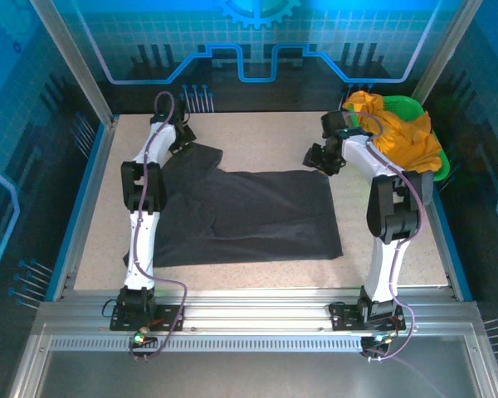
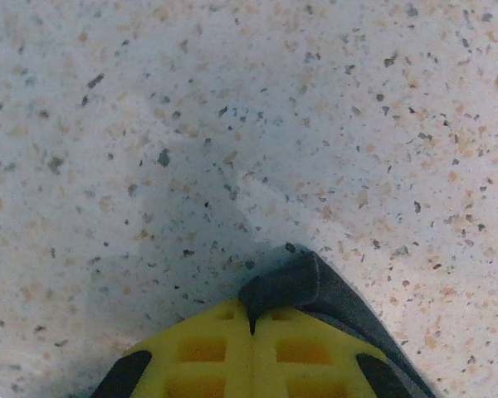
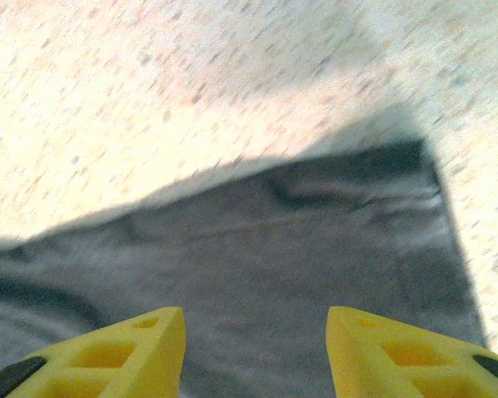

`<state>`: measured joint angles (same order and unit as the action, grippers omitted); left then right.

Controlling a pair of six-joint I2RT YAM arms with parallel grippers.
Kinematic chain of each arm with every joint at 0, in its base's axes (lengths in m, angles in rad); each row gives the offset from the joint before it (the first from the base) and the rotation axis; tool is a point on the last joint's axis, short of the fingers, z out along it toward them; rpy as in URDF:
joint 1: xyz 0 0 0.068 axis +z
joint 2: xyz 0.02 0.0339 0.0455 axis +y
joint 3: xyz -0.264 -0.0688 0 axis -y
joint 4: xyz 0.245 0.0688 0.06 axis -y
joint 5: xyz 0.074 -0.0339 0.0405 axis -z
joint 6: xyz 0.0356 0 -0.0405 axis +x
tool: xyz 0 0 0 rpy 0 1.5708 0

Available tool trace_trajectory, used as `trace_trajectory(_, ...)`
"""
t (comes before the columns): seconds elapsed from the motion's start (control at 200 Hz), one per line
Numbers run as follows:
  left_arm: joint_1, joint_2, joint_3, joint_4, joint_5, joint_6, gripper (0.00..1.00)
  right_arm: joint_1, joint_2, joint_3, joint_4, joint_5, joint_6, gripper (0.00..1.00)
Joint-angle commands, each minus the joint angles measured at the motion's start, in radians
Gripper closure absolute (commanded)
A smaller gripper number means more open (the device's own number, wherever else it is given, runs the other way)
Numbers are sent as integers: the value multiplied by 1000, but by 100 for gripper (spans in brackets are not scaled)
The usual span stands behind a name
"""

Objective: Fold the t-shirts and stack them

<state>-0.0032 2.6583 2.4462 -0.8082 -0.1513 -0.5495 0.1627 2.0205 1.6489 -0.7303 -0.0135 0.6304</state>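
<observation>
A fold of the charcoal t-shirt [image 2: 315,286] is being pinched by the left hand [image 2: 251,319], its yellow fingers pressed together on the cloth at the shirt's far left end, low over the speckled tabletop [image 2: 232,124]. The right hand [image 3: 256,323] is being held spread above the shirt's far right corner, with nothing being gripped. In its blurred wrist view that corner is lying ahead of the fingertips and a little to the right.

Seen from above, the shirt is lying flat in the middle of the tabletop, its long axis running left to right and its far edge stretching between the two hands. Each far corner is thus being covered by the nearer hand. The coming move is judged to turn on the right hand being lowered onto its corner, so that the far edge can be carried toward the near edge.

A mustard-orange t-shirt [image 1: 398,133] is being kept heaped in the green basket [image 1: 441,170] at the far right.
</observation>
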Motion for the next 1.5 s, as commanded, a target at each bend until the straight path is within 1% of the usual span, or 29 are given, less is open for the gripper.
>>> trace_trajectory(0.0,-9,-48,-7,-56,-4,20,100,-38,81,72,-69,114,31,50)
trace_trajectory(0.125,-9,-136,-82,-6,4,15,100,-45,182,179,-92,132,2,50)
trace_trajectory(0.31,-9,-206,-148,5,43,-6,100,-60,286,302,-163,150,-7,51)
trace_trajectory(0.52,-9,-263,-231,27,74,-21,100,-66,291,300,-172,140,11,53)
trace_trajectory(0.685,-9,-280,-253,24,80,-26,100,-66,297,283,-178,129,18,59)
trace_trajectory(0.795,-9,-292,-267,24,83,-26,100,-66,298,275,-163,115,18,66)
trace_trajectory(0.88,-9,-307,-283,22,83,-25,100,-67,302,295,-171,112,17,75)
trace_trajectory(0.9,-9,-312,-288,22,83,-23,100,-67,327,301,-174,112,15,77)
trace_trajectory(1.046,-8,-366,-337,23,84,-16,100,-68,340,322,-182,110,1,100)
trace_trajectory(1.221,-3,-482,-453,51,102,-26,100,-78,311,304,-169,119,-20,100)
trace_trajectory(1.491,11,-740,-757,106,158,-90,100,-90,217,248,-129,73,-76,100)
